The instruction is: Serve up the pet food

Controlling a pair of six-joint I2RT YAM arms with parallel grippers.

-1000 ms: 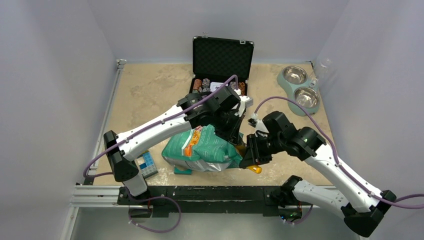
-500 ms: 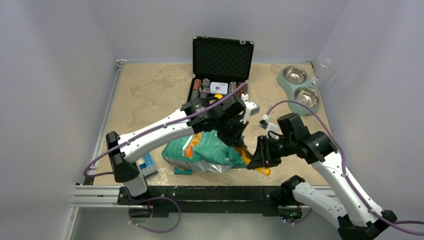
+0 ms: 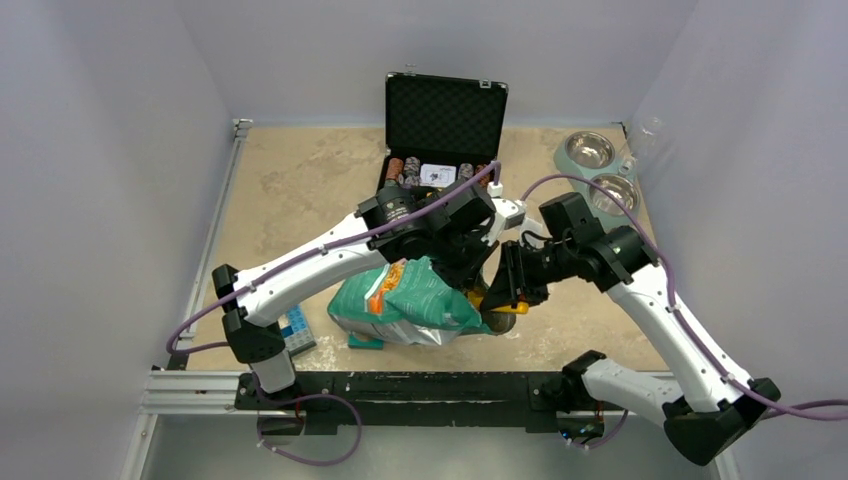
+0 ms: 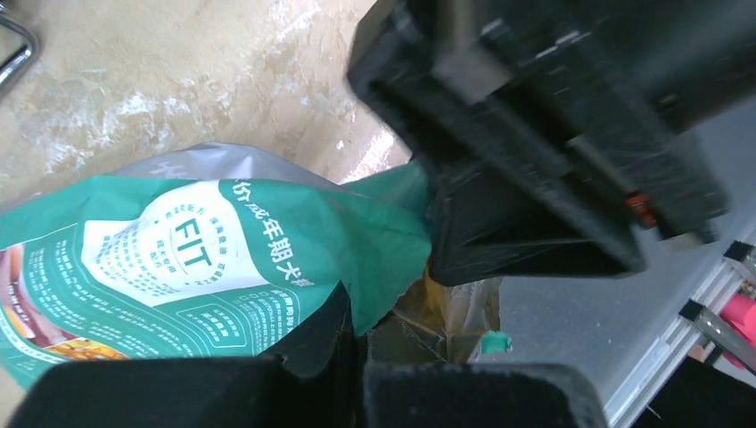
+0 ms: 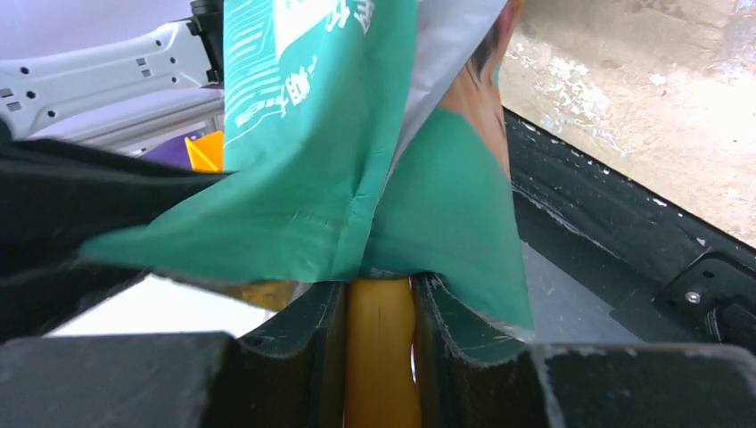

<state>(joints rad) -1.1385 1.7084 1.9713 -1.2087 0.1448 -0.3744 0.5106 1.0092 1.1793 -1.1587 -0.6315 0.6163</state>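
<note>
Your left gripper (image 4: 354, 343) clenched on top edge of teal pet food bag (image 4: 178, 259), near centre. Your right gripper (image 5: 379, 299) grasping yellow handle (image 5: 379, 370) at bag's right edge.

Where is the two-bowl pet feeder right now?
In the top view, the two-bowl pet feeder sits at the far right corner of the table, just right of the open black case and beside the right wall.

1. Wore white shells over both the left arm (image 3: 300, 264) and the right arm (image 3: 690, 345), broken by black joints.
2. Carried a purple cable (image 3: 186, 318) along each arm, looping at the frame's lower corners.
3. Ended in blocky black fingers (image 5: 294, 357).
</note>
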